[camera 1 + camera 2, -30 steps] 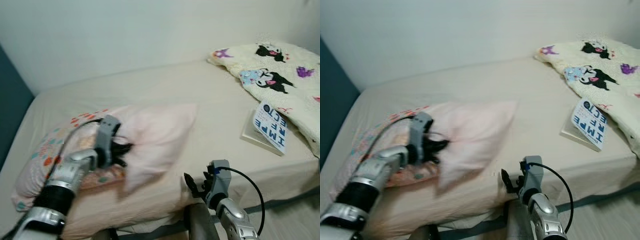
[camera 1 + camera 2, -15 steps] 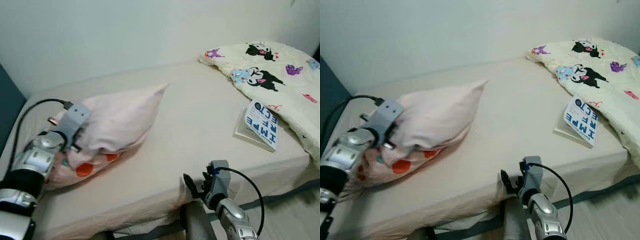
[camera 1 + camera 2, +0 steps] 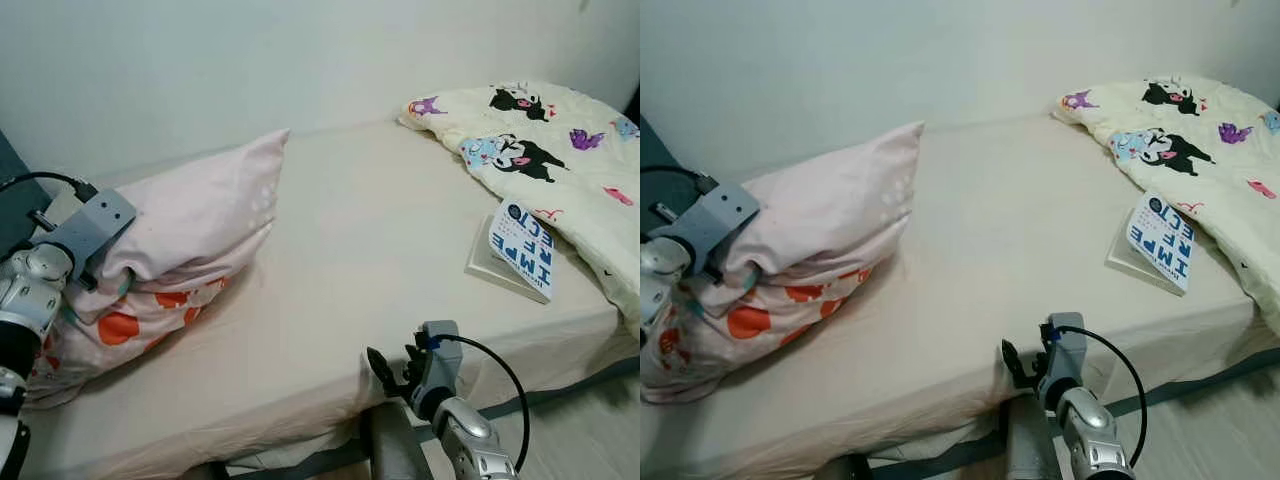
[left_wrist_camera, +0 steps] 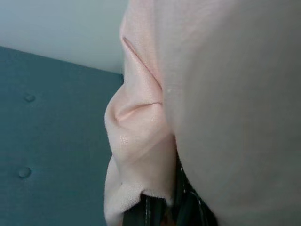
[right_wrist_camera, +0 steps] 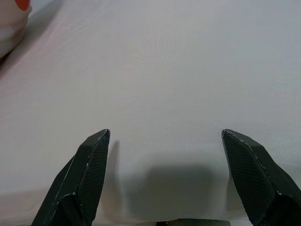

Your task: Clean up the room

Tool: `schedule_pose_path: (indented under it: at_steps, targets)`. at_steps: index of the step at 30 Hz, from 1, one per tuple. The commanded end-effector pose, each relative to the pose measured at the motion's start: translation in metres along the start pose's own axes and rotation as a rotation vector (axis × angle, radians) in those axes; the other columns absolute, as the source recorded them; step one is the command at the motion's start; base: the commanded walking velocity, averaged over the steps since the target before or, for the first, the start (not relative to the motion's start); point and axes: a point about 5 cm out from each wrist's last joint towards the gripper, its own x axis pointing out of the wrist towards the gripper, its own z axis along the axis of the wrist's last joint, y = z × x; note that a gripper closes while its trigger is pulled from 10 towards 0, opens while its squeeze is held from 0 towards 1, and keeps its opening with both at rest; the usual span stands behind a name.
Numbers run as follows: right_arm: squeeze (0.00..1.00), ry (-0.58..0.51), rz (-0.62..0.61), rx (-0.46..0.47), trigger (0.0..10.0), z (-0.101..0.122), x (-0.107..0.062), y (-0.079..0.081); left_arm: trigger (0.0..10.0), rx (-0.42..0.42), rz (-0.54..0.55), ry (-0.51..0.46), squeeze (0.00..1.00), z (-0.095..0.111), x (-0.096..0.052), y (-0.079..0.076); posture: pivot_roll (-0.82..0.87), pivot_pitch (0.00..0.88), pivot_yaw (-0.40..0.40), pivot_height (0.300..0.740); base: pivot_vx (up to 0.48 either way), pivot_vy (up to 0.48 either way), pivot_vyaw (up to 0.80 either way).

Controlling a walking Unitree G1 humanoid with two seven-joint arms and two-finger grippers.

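Observation:
A pale pink pillow (image 3: 195, 215) lies at the head of the bed, resting on a patterned pillow (image 3: 120, 325) with orange spots. My left gripper (image 4: 162, 212) is shut on a fold of the pink pillow's cloth, and its grey wrist block (image 3: 88, 232) sits at the pillow's left end. A white book (image 3: 520, 252) with blue letters lies on the sheet at the right. My right gripper (image 5: 167, 181) hangs open just off the bed's near edge (image 3: 388, 372), holding nothing.
A cream blanket (image 3: 545, 150) printed with cartoon figures is bunched over the bed's far right corner. The beige sheet (image 3: 380, 250) spans the middle. A teal padded headboard (image 4: 47, 141) stands at the left, and a white wall (image 3: 250, 60) runs behind the bed.
My left gripper has dragged the pink pillow leftward toward the headboard, onto the patterned pillow. The camera has shifted a little. The right arm has stayed put.

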Motion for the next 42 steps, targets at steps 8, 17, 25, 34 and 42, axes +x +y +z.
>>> schedule_pose_path:
  at_steps: [8,17,25,34,42]
  targets:
    - [0.0,0.024,-0.011,0.028,10.0,-0.008,-0.002,0.0,0.0,0.14,0.002,0.268,0.0,-0.061,-0.01,0.005,-0.11,0.108,0.036,0.581,0.0,0.0,0.0]
    - [0.0,0.028,-0.002,0.027,10.0,-0.008,-0.002,0.0,0.0,0.144,-0.019,0.36,0.0,-0.092,-0.024,0.008,-0.1,0.104,0.025,0.581,0.0,0.0,0.0]
    - [0.0,0.036,0.002,0.029,10.0,-0.007,-0.001,-0.002,0.0,0.174,0.154,0.31,0.0,-0.082,-0.034,0.048,-0.1,0.103,0.015,0.581,0.0,0.0,0.0]
    - [0.0,0.034,-0.001,0.035,10.0,-0.007,0.0,-0.003,0.0,0.101,0.073,0.255,0.0,-0.07,-0.028,0.029,-0.09,0.104,0.019,0.581,0.0,0.0,0.0]
    - [0.0,0.034,-0.003,0.032,10.0,-0.007,-0.001,-0.003,10.0,-0.133,-0.302,0.284,1.0,-0.082,-0.031,-0.087,-0.11,0.109,0.016,0.581,0.0,0.0,0.0]
